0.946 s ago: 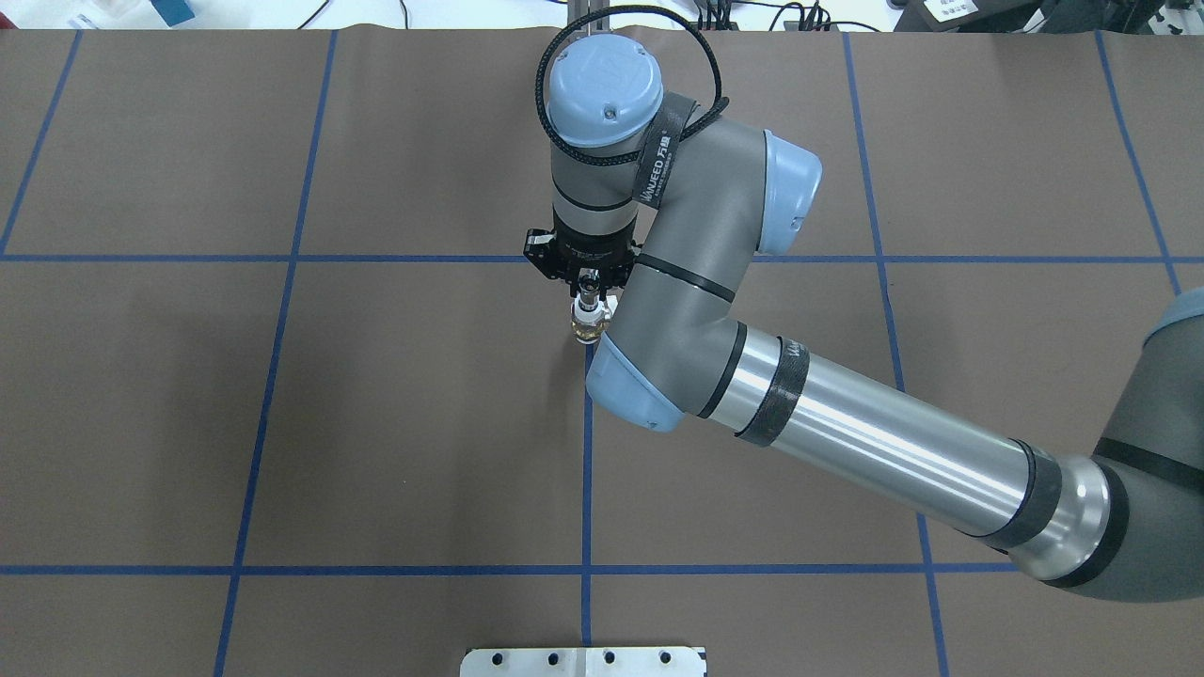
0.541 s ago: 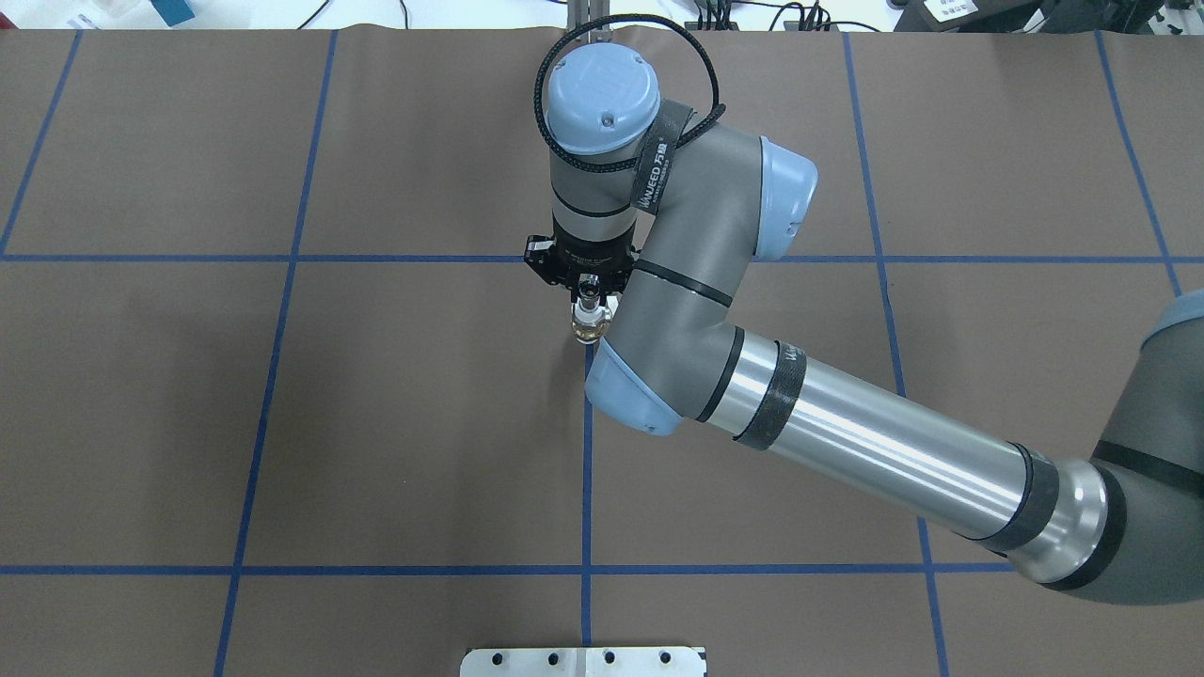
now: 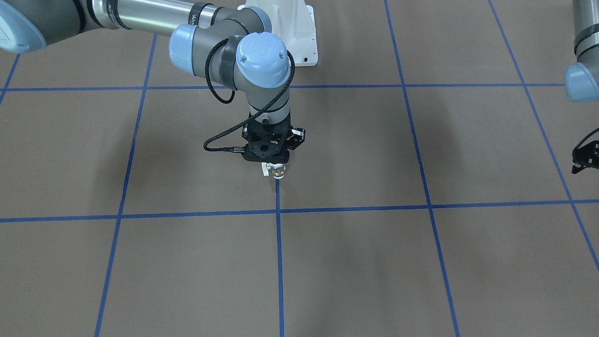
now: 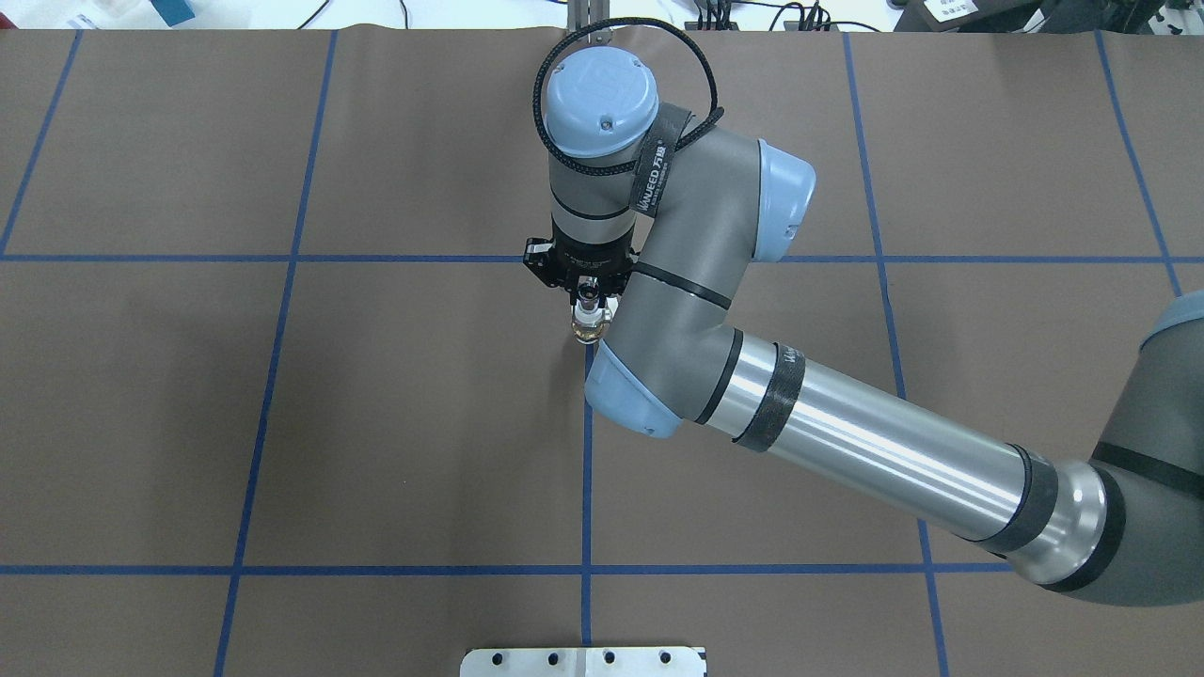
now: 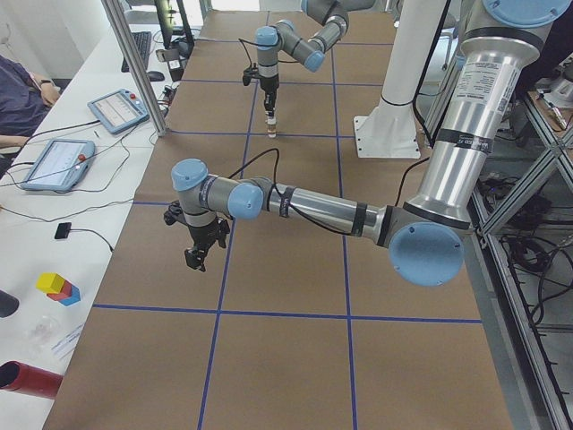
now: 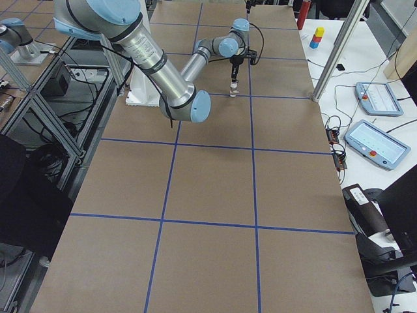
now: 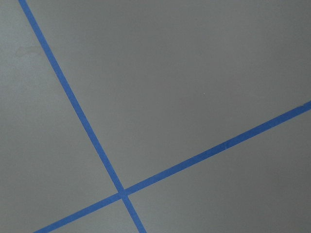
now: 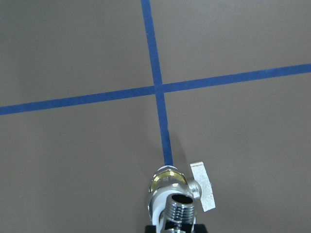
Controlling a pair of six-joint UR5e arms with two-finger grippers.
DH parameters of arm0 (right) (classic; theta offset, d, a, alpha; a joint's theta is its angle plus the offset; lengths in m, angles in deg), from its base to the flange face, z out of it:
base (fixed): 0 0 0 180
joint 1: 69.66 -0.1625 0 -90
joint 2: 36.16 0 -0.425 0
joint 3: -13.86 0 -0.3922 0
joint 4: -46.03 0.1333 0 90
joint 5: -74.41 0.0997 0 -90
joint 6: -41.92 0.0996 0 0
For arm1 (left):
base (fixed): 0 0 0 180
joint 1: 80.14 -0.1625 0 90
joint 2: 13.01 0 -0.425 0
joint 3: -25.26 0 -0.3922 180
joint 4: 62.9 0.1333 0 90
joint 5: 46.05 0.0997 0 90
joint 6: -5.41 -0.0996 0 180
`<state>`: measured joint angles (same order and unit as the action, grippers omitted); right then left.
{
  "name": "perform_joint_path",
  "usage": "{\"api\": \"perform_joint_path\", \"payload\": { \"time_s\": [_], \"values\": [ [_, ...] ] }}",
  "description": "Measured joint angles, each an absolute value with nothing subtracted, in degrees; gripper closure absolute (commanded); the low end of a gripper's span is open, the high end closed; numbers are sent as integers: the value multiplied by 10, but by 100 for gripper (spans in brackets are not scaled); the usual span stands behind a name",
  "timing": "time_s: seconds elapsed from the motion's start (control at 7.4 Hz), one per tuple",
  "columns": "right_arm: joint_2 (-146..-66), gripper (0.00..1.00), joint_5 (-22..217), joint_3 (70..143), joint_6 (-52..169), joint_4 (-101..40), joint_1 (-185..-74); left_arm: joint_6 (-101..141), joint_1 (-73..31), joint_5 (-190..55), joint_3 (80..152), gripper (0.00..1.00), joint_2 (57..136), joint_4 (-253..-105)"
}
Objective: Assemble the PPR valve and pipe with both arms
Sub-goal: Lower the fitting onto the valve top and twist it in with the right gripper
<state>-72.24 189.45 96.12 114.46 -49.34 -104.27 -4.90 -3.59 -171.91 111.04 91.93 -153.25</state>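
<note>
A stubby valve (image 8: 169, 182) with a white mouth, brass band and white handle tab (image 8: 203, 187) is seen at the lower centre of the right wrist view, upright over a blue tape line (image 8: 156, 73) on the brown table (image 4: 404, 423); a threaded silvery pipe (image 8: 180, 209) is set into its top; the right gripper (image 4: 588, 297) is clamped on the pipe; the threads are lost in the overhead view; the left gripper (image 5: 199, 255) is shown clearly only in the left side view, well apart, and it is wide open.
</note>
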Motion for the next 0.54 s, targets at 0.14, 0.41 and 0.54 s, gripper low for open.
{"api": "perform_joint_path", "payload": {
  "time_s": [0.14,0.41,0.54],
  "values": [
    [-722,65,1895,961,1145,-493,-1042,-49,-36,-1719,1109,0,919,-1532],
    [-723,64,1894,961,1145,-493,-1042,-50,-36,-1719,1107,0,919,-1532],
    [-723,64,1894,961,1146,-492,-1042,-50,-36,-1719,1106,0,920,-1532]
  ]
}}
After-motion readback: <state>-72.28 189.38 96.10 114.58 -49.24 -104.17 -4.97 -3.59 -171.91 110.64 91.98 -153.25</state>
